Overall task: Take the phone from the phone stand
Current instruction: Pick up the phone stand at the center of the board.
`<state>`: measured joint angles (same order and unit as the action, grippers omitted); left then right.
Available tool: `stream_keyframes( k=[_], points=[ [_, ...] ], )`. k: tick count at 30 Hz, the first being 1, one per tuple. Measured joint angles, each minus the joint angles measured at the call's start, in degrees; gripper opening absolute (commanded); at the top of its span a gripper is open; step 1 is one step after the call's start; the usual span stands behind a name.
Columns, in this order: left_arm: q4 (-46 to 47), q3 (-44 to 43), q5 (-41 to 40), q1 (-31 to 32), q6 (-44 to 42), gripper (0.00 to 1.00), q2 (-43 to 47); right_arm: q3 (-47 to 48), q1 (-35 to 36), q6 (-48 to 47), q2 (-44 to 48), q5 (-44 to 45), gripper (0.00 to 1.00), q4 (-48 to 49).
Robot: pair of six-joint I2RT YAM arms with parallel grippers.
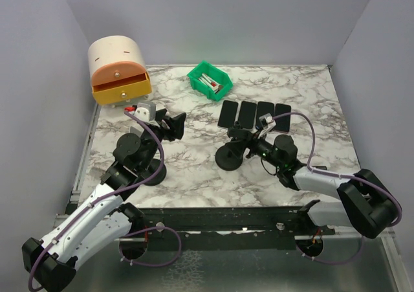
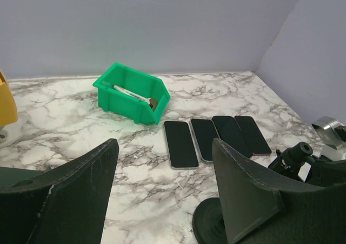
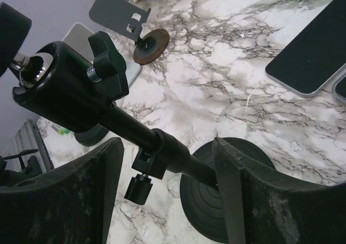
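Note:
The black phone stand (image 1: 228, 158) stands at the table's middle, with a round base (image 3: 201, 200), a slanted pole and a knobbed head (image 3: 70, 87). No phone shows on that head. Several dark phones (image 1: 253, 114) lie flat in a row behind it, also seen in the left wrist view (image 2: 181, 144) and the right wrist view (image 3: 313, 54). My right gripper (image 3: 167, 146) is open and straddles the pole well above the base, with a gap on its left side. My left gripper (image 2: 165, 146) hangs open and empty over bare marble, left of the stand (image 2: 208, 225).
A green bin (image 1: 209, 81) holding small tools sits at the back centre. A cream and orange drawer unit (image 1: 118, 68) stands at the back left. Grey walls close in three sides of the table.

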<state>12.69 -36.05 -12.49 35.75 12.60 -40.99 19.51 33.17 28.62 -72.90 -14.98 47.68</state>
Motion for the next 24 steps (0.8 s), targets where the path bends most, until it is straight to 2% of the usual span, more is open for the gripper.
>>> stream_keyframes(
  k=[3, 11, 13, 18, 24],
  points=[
    [0.0, 0.0, 0.0, 0.0, 0.0, 0.71, 0.0, 0.3, 0.4, -0.2, -0.8, 0.6, 0.59, 0.3],
    [0.0, 0.0, 0.0, 0.0, 0.0, 0.71, 0.2, 1.1, 1.7, -2.6, -0.8, 2.6, 0.18, 0.2],
    [0.0, 0.0, 0.0, 0.0, 0.0, 0.71, 0.2, 1.6, 1.7, -4.5, 0.2, 4.0, 0.11, -0.3],
    [0.0, 0.0, 0.0, 0.0, 0.0, 0.71, 0.2, 3.6, 4.9, -6.4, 1.6, 4.7, 0.04, -4.7],
    [0.0, 0.0, -0.1, 0.0, 0.0, 0.71, 0.3, 8.7, 8.8, -10.0, 0.6, 4.9, 0.01, -9.1]
  ],
)
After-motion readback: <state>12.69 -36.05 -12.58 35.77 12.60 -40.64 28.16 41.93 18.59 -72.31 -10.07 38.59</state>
